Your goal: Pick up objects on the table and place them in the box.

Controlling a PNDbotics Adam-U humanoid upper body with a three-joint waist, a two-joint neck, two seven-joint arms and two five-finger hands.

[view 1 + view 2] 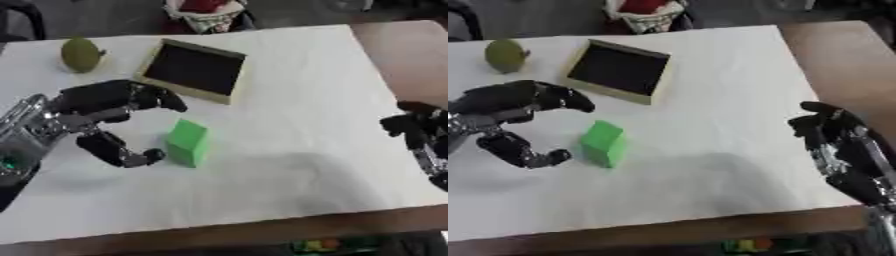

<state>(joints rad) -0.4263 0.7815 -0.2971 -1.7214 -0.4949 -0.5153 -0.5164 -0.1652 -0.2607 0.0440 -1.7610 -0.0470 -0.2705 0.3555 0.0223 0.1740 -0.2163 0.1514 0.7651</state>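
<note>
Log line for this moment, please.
left hand: open beside green block, no contact | right hand: idle | box: empty | pear: on table

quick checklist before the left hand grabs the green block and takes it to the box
1. Left hand open around the target: ok, fingers above and thumb below form a gap facing the green block.
2. Contact with the block: not ok yet, the thumb tip sits just beside it, nothing closed on it.
3. Block standing free on the table: ok, nothing leans on it.
4. Box ready to receive: ok, it lies open behind the block and looks empty.
5. Right hand out of the way: ok, idle at the table's right edge.
6. Round green object clear of the path: ok, far left corner.
</note>
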